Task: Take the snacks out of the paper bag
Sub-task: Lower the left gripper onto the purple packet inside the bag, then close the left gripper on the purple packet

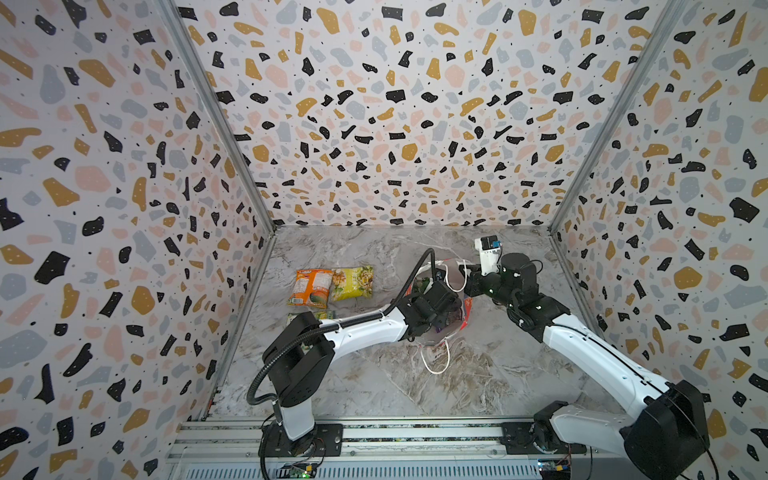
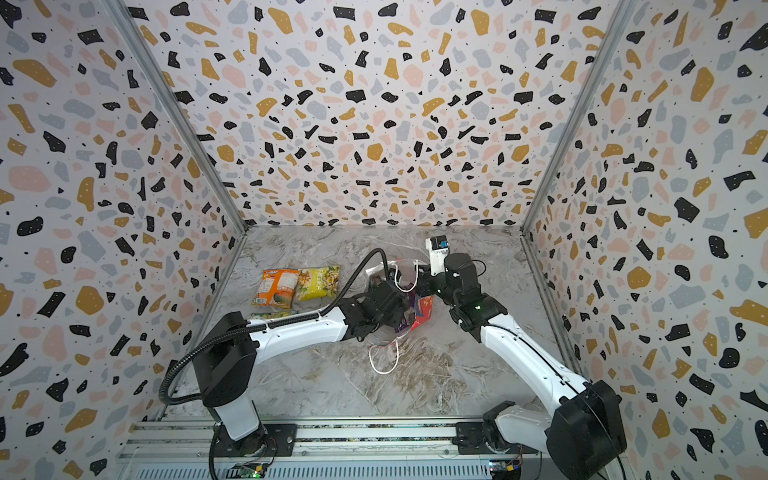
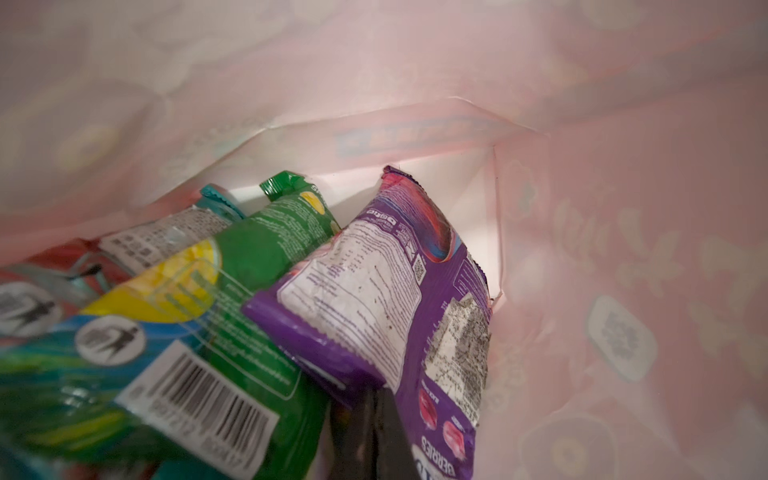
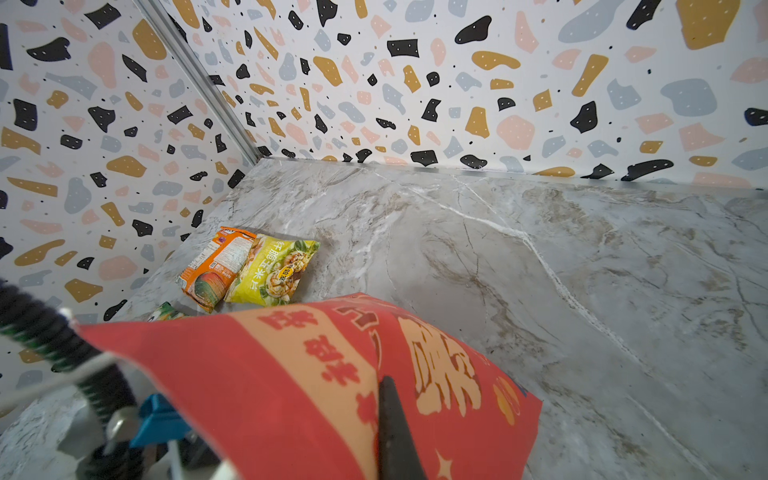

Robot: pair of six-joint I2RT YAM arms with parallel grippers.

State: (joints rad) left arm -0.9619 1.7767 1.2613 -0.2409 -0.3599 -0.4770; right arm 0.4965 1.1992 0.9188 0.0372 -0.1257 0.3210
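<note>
The red paper bag (image 1: 467,311) (image 2: 424,309) (image 4: 291,374) with gold characters stands mid-table. My right gripper (image 4: 384,384) is shut on its wall, one dark finger showing outside. My left gripper (image 3: 376,415) reaches down inside the bag, and in both top views its fingers are hidden there. Its jaws are shut on the lower edge of a purple packet (image 3: 374,299). Beside that lie a green-yellow packet (image 3: 249,266) and a teal-red one (image 3: 166,237). Out on the table at the left are an orange packet (image 1: 309,286), a yellow packet (image 1: 353,282) and a green one (image 1: 324,314) half under the left arm.
Patterned walls close the marble table (image 1: 478,374) on three sides, and the packets on the table lie near the left wall. A white cord handle (image 1: 436,359) of the bag trails toward the front. The left arm's black cable (image 1: 415,270) arcs over the bag.
</note>
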